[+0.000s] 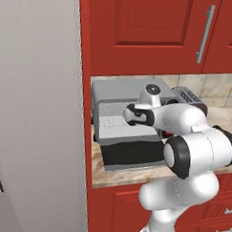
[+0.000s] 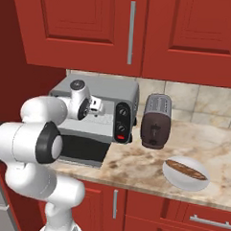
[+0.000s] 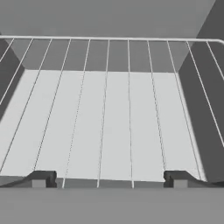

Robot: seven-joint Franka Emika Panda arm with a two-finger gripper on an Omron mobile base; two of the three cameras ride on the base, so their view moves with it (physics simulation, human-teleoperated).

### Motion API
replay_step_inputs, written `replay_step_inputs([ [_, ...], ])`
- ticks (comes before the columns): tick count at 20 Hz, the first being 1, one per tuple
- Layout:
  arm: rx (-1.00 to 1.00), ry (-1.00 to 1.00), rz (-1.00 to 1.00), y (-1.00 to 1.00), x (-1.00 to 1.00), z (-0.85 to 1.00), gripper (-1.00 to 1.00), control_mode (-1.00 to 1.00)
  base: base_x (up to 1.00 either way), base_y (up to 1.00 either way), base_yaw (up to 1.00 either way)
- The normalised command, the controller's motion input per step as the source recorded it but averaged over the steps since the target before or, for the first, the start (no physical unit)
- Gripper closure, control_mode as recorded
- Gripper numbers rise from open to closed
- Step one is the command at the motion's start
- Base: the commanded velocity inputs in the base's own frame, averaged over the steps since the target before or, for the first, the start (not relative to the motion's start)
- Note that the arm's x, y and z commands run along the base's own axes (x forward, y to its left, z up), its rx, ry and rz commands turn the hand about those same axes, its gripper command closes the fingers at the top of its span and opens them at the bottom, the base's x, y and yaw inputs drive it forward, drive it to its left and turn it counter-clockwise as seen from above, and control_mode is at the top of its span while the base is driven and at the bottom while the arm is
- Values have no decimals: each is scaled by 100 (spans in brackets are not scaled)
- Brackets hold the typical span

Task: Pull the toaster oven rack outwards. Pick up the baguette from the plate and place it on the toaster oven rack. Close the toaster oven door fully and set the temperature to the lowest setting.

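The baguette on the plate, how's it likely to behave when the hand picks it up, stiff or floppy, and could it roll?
The baguette looks short and crusty, so it will probably stay stiff rather than sag. Being small, it is likely light. Its rounded, oblong shape suggests it could roll sideways if nudged, though the plate under it is slightly dished and may hold it.

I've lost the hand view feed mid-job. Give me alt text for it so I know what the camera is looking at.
The hand, open with its two dark fingertips wide apart at the bottom of the picture, looks straight into the toaster oven. The light-grey wire toaster oven rack spans the cavity ahead, its wires running away to the far bar, with nothing lying on it.
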Motion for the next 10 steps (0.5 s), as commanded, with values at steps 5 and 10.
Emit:
replay_step_inputs([
  [5, 0, 18, 0, -11, -71, -45, -100, -100, 0, 0, 0],
  [10, 0, 16, 0, -13, -77, -44, -100, -100, 0, 0, 0],
])
